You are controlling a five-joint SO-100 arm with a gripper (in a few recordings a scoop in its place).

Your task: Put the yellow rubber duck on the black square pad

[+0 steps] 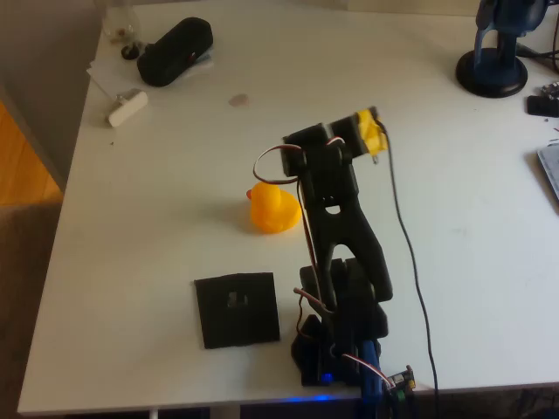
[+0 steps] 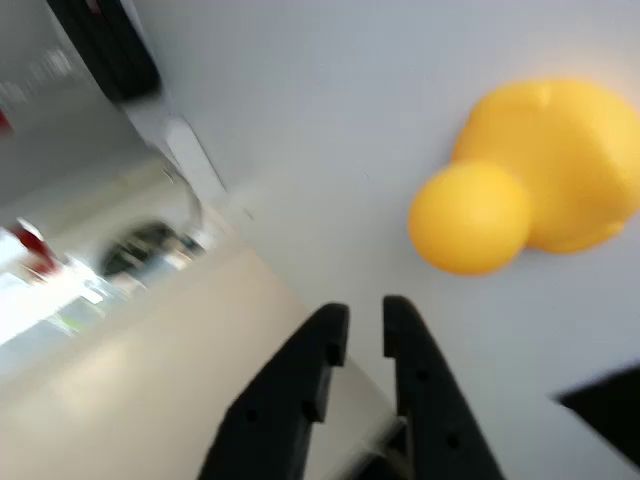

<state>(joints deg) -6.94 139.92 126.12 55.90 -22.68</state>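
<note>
Two task things lie on the white desk in the overhead view, and we see them apart from one another: the yellow rubber duck sits near the middle of the desk, while the black square pad lies flat toward six o'clock of the duck, a little to the seven o'clock side, with a faint grey mark at its centre; the black arm rises from its base at the near edge and reaches toward twelve o'clock, passing just at three o'clock of the duck; in the wrist view the claw shows its two dark fingers standing close together with only a narrow slit between them, gripping nothing; the duck in that view rests on the desk toward one o'clock of the fingertips, clear of them, its round head nearer the claw than its body; at the far eleven o'clock corner in the overhead view we note a bulky black case and a small white object just at seven o'clock of it; a dark blue stand sits at the one o'clock corner.
</note>
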